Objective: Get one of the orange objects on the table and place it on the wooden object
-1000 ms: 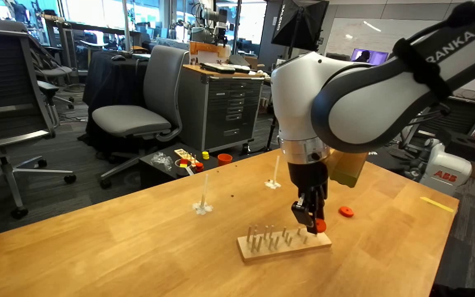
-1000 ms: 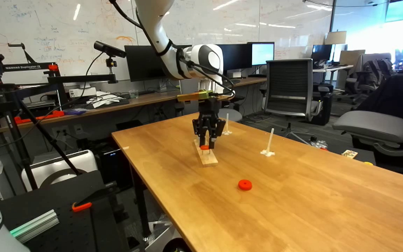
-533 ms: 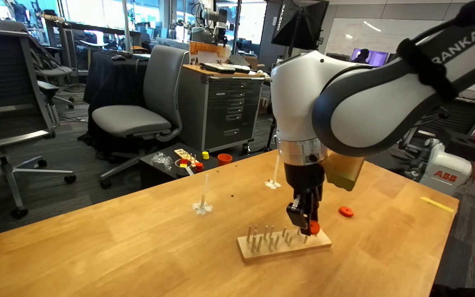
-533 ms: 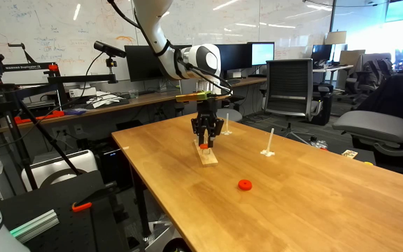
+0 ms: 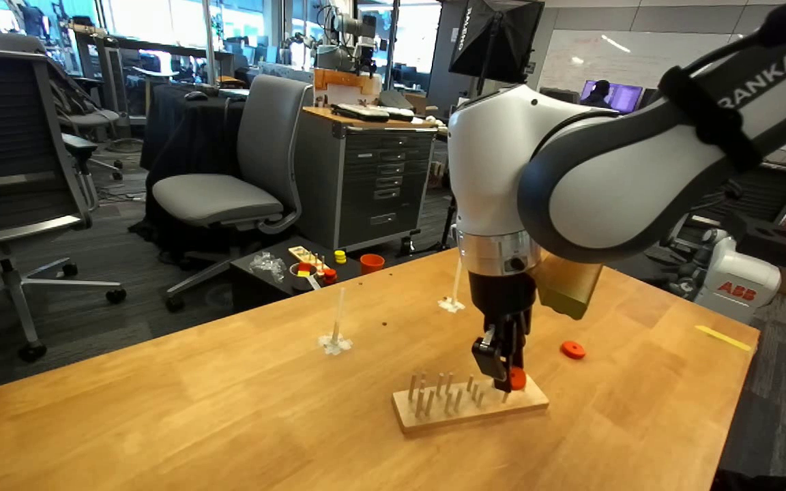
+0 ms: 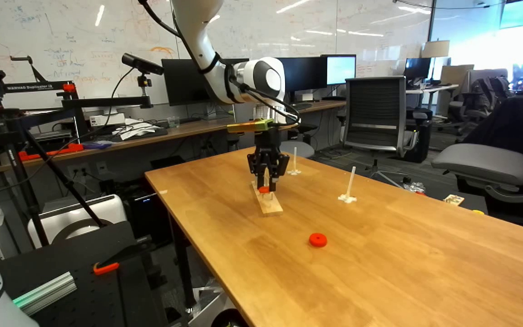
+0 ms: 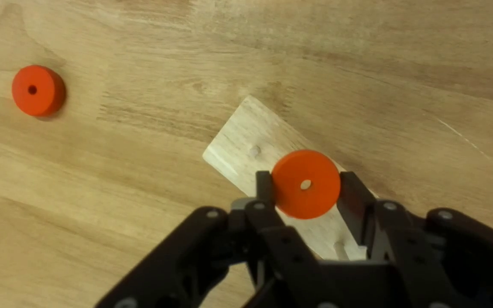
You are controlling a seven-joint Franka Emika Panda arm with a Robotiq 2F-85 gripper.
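My gripper [image 7: 307, 187] is shut on an orange object [image 7: 305, 201], a small round disc with a centre hole. It holds the disc flat just over one end of the wooden object [image 7: 234, 149], a pale block with thin upright pegs. Pale wood shows through the disc's hole. The held disc also shows in both exterior views [image 5: 518, 379] [image 6: 263, 190], low over the block [image 5: 468, 416] [image 6: 271, 209]. I cannot tell whether it touches a peg. A second, redder disc [image 5: 572, 350] lies flat on the table, also in the wrist view [image 7: 37, 90].
Two thin white sticks with taped bases stand upright on the tabletop, a nearer one [image 6: 350, 184] and a farther one [image 6: 295, 161]. A low black side table [image 5: 263, 286] beyond the table edge holds another peg block and small coloured pieces.
My gripper, holding the orange disc, has moved a little along the block away from its end. The block and the redder disc have not moved.
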